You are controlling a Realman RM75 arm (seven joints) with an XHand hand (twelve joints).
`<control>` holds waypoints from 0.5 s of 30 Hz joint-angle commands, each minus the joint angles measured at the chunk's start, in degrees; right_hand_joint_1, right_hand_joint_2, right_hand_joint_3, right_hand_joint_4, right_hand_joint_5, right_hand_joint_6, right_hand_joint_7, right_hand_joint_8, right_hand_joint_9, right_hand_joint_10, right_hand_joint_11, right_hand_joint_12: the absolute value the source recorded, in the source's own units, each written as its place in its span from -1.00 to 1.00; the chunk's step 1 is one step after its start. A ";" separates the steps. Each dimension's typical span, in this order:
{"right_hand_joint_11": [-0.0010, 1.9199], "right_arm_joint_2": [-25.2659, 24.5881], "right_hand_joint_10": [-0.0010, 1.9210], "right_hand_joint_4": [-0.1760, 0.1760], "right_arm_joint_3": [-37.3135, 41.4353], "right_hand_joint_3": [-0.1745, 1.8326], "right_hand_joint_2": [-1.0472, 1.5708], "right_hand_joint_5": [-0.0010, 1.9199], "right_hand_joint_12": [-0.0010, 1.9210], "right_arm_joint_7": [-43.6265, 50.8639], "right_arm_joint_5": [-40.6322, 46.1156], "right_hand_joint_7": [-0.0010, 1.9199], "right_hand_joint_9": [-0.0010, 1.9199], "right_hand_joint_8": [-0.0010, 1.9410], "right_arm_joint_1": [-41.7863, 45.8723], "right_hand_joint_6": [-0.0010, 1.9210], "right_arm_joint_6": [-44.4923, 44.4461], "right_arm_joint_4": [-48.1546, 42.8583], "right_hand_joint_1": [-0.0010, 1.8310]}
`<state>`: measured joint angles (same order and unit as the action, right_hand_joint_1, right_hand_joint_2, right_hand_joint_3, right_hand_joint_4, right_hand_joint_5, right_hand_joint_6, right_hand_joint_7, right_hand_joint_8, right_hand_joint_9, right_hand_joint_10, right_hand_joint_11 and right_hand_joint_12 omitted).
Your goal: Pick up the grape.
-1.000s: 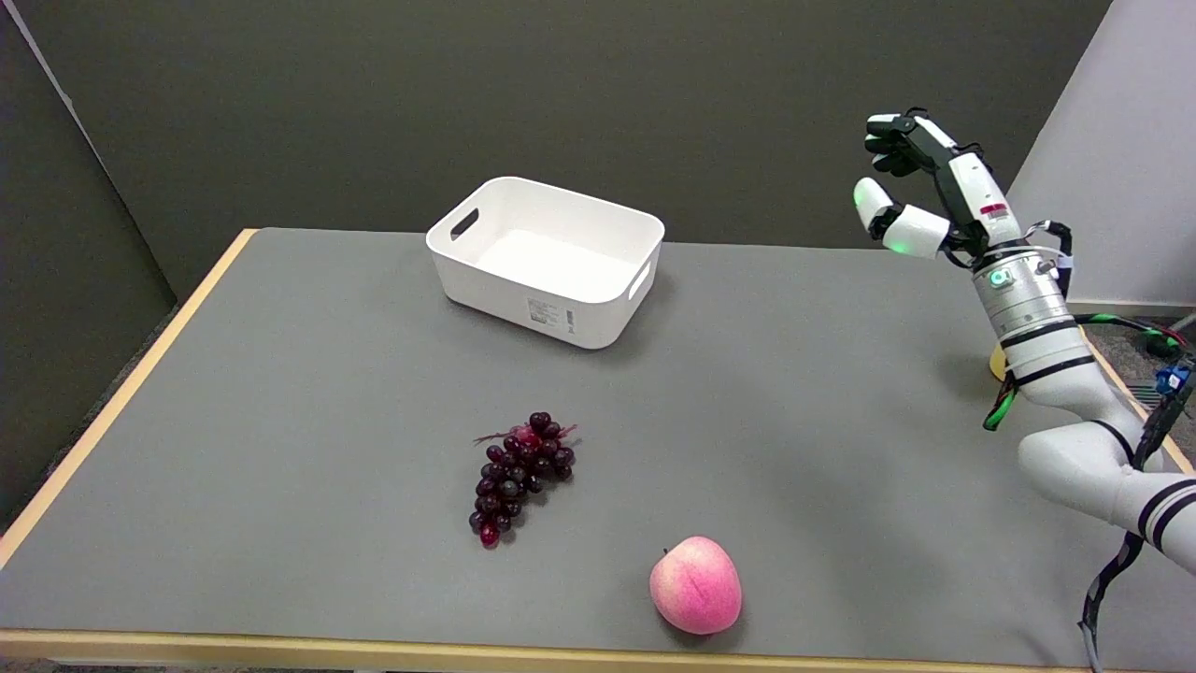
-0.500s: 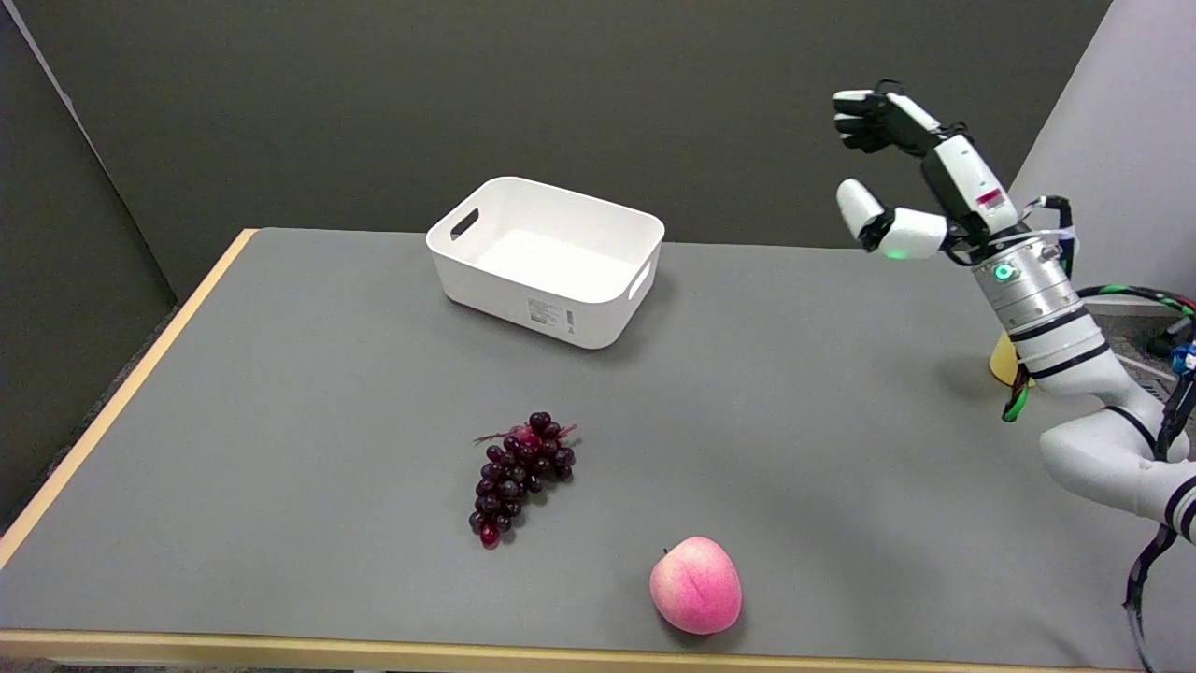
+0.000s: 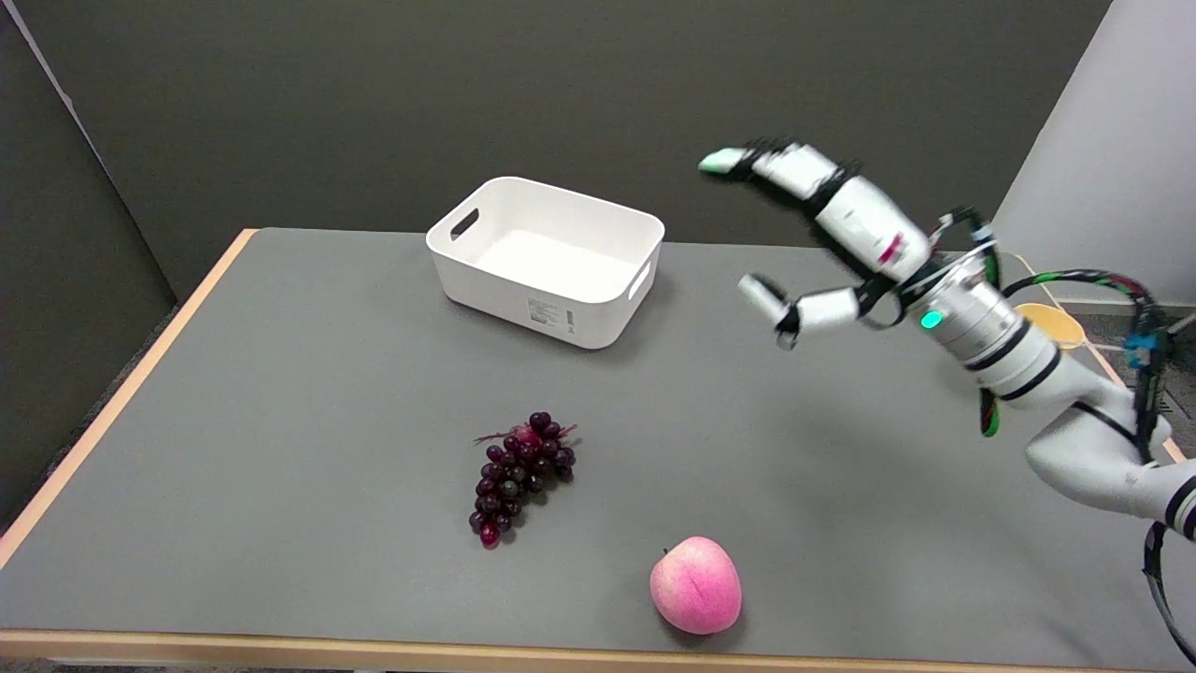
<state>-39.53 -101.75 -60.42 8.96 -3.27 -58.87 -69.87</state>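
Your grey-topped desk with pale wood edging, dark olive wall behind, dark purple grape bunch lying mid-desk — your right hand aloft, fingers spread, empty.

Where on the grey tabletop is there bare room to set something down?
Bare: the left stretch between the wooden edge and the dark purple grape bunch; the strip between the white plastic bin and the grapes. Crowded: near front, where grapes and pink peach lie.

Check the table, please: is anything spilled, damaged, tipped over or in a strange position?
Nothing stands out. The grape bunch and the pink peach lie intact on the table, the white bin sits upright, and the right robot hand hangs open above.
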 commanded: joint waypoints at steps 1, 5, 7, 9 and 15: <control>-0.92 -10.86 -0.37 0.48 -8.70 0.22 0.30 -0.89 0.13 6.91 -23.85 -0.83 -0.82 -0.70 -0.92 -0.60 2.28 -5.03 -0.19; -0.92 -12.23 -0.38 0.47 -15.45 0.22 0.29 -0.90 0.13 8.38 -24.47 -0.84 -0.83 -0.71 -3.74 -0.62 6.50 -5.45 -0.19; -0.93 -12.43 -0.38 0.46 -18.20 0.22 0.29 -0.90 0.12 9.93 -24.19 -0.85 -0.84 -0.71 -4.88 -0.63 8.28 -5.68 -0.19; -0.93 -13.77 -0.39 0.46 -20.34 0.22 0.29 -0.90 0.12 11.70 -24.05 -0.85 -0.84 -0.71 -6.05 -0.63 10.63 -5.56 -0.19; -0.95 -18.56 -0.40 0.44 -24.47 0.18 0.28 -0.90 0.18 14.20 -24.05 -0.84 -0.83 -0.74 -8.50 -0.66 15.78 -3.64 -0.14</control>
<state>-47.87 -112.29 -53.95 -7.84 -5.54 -54.12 -73.88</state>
